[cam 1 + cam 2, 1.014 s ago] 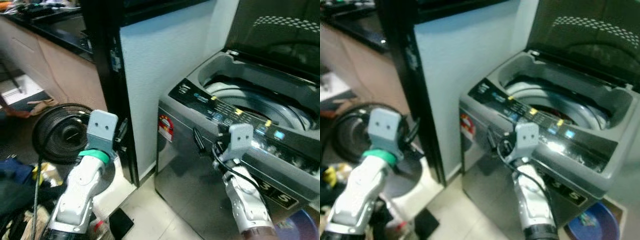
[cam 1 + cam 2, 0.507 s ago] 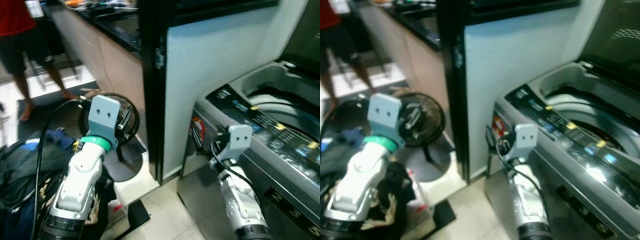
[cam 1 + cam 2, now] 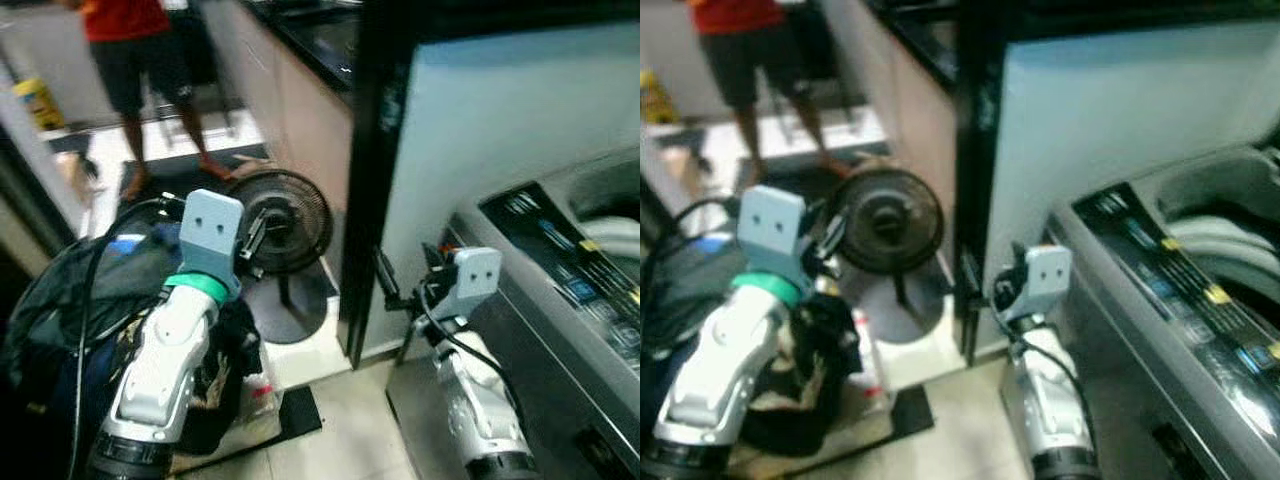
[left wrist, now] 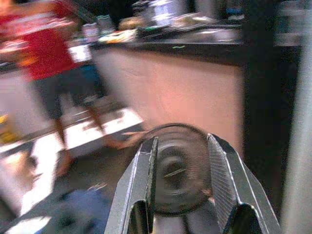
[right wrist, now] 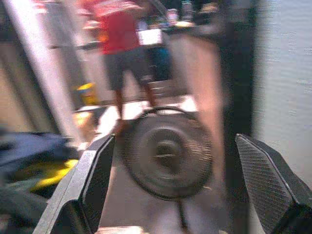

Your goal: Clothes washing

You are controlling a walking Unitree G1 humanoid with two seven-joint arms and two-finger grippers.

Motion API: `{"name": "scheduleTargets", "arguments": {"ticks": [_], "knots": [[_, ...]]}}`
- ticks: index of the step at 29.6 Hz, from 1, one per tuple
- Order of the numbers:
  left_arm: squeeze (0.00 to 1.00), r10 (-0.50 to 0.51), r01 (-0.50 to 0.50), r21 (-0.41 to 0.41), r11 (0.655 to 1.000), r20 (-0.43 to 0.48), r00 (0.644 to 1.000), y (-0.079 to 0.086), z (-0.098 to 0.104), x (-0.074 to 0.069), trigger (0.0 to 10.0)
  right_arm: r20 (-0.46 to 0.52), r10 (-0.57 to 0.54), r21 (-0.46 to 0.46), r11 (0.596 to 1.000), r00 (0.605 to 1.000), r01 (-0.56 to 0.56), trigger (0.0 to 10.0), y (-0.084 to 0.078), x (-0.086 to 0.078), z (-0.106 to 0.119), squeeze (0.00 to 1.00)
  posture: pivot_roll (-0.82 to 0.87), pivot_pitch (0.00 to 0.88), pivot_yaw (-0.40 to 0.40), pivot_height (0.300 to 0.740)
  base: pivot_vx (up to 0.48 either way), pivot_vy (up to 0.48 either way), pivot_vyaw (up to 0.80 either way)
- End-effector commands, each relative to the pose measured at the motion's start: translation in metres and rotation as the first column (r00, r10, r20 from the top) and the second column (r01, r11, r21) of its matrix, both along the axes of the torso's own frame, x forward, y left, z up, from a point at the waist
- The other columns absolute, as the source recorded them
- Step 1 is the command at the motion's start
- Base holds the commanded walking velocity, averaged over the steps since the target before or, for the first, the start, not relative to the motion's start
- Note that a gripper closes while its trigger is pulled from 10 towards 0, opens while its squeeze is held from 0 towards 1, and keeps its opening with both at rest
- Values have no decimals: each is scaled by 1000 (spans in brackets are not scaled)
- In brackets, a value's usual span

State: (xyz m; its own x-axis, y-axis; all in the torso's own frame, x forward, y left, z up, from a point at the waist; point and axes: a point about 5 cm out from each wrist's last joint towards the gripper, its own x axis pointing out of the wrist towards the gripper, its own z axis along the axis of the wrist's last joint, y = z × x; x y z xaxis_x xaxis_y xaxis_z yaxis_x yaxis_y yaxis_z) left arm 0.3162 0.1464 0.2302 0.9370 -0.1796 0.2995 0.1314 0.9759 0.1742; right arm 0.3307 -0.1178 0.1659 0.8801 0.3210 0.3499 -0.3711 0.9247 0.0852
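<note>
Camera swung toward the robot's left since the earlier frames: washing machine [image 3: 560, 300] now at the right edge, only its grey front corner, dark control panel [image 3: 1180, 290] and part of its open tub in view, where the open tub sat near centre before. White wall panel and black upright post [image 3: 372, 180] shifted to mid-frame. Black floor fan [image 3: 278, 215] now central, standing on a dark round base beside the post. Heap of dark clothes [image 3: 90, 300] still in view at lower left, on the floor, well apart from the machine; a black cable runs over it. Person in red top and dark shorts [image 3: 140, 60] still in view at upper left, standing on the tiled floor beyond the fan.

Left gripper [image 4: 181, 180] raised in front, fingers spread, nothing between them, fan seen through the gap. Right gripper [image 5: 190, 185] raised near the machine's front corner, fingers wide apart, empty, facing the fan. Both arms in much the same pose as before. Motion blur throughout.
</note>
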Motion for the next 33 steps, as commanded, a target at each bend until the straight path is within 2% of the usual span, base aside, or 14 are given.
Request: {"name": "scheduleTargets", "arguments": {"ticks": [1, 7, 12, 23, 27, 33], "knots": [[0, 10, -11, -13, 1000, -45, 999, 0, -10, 1, 10000, -49, 7, -24, 1000, 999, -8, 10000, -2, -2, -14, 0, 26, 15, 20, 740, 0, 0, 775], [0, 62, -64, -38, 997, -69, 996, 6, -20, -3, 10000, -58, 26, -57, 998, 998, -29, 10000, 1, 4, -12, 0, 31, 18, -19, 740, 0, 0, 775], [0, 71, -74, -33, 997, -78, 994, 6, -24, -4, 10000, -54, 16, -40, 999, 998, -19, 10000, 0, 6, -8, 0, 30, 20, -19, 740, 0, 0, 760], [0, 71, -74, -31, 997, -92, 993, 5, -26, -2, 10000, -59, 18, -16, 1000, 998, -19, 10000, 2, 6, -8, 0, 26, 17, -5, 740, 0, 0, 0], [0, 70, -71, -4, 997, -76, 995, 3, -24, 0, 10000, -56, 21, -20, 1000, 998, -23, 10000, 3, 5, -10, 0, 22, 12, 1, 740, 0, -354, 0], [0, 49, -53, -60, 997, -74, 996, 1, -22, -1, 10000, -55, 22, -22, 999, 998, -23, 10000, 2, 6, -10, 0, 23, 10, -1, 740, 0, -171, 0]]}}
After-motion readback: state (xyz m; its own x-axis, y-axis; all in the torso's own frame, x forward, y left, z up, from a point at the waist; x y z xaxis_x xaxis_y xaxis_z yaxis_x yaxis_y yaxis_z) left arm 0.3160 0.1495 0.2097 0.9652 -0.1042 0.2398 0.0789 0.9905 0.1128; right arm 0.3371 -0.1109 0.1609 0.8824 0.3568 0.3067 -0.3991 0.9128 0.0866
